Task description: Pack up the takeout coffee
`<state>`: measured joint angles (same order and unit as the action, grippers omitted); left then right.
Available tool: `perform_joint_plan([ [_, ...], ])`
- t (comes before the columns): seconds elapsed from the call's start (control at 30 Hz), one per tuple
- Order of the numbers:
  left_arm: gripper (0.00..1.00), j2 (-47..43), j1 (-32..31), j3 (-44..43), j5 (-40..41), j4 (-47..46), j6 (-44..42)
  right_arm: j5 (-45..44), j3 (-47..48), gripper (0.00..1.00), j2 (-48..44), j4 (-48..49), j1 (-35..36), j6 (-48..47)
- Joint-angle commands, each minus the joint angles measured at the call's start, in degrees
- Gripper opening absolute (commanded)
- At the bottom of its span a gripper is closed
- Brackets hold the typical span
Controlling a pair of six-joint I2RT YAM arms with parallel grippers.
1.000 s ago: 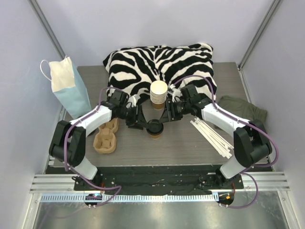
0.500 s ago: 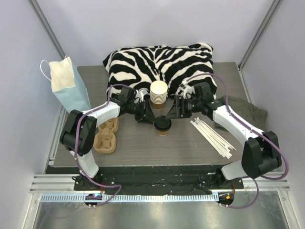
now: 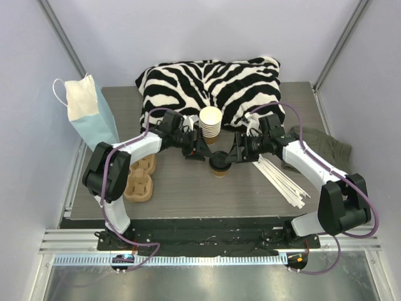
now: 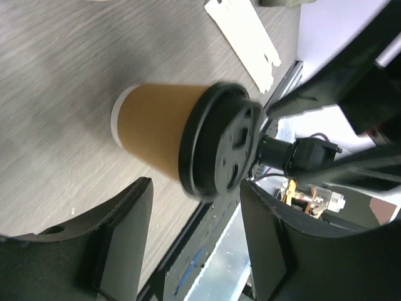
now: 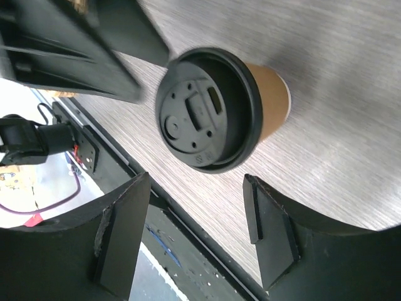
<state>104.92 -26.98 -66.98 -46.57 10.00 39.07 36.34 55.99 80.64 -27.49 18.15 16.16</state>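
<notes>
Takeout coffee (image 3: 218,164), one cup, is standing between two grippers. Left gripper (image 3: 199,151) and right gripper (image 3: 233,156) are both holding jaws apart.

A grey wood-grain table (image 3: 188,194) carries all items. A zebra-print cushion (image 3: 213,84) lies at the far edge. A stack of lidless paper cups (image 3: 210,122) stands upright just in front of it. A light blue paper bag (image 3: 91,116) stands at the far left. A cardboard cup carrier (image 3: 139,182) lies at the near left. White paper-wrapped straws (image 3: 282,182) lie loosely bundled at the near right. A dark green cloth (image 3: 316,141) lies at the right edge.
</notes>
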Motion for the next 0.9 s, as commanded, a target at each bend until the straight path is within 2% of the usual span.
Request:
perform_joint_plan([
  [0.0, 0.63, -8.76, 2.90, 2.99, -2.39, 2.92, -2.77, 0.57, -1.75, 0.69, -0.57, -0.29, -0.14, -0.44],
  [0.13, 0.64, -13.77, 4.74, 6.59, -2.92, 5.37, -3.47, 3.30, -5.44, 0.72, -1.01, 5.75, 0.21, 3.17],
  [0.4, 0.64, -17.56, 9.05, 7.04, -3.18, 9.69, -5.06, 5.06, -9.05, 0.73, 0.57, 17.28, 3.29, 12.04],
  [0.73, 0.63, -17.91, 10.99, 7.57, -2.92, 9.08, -4.62, 0.67, -10.81, 0.73, 4.08, 36.34, 13.83, 21.97],
  [0.87, 0.63, -18.26, 11.25, 9.32, -2.56, 6.00, -2.51, 0.49, -9.06, 0.73, 6.45, 39.44, 16.47, 25.14],
])
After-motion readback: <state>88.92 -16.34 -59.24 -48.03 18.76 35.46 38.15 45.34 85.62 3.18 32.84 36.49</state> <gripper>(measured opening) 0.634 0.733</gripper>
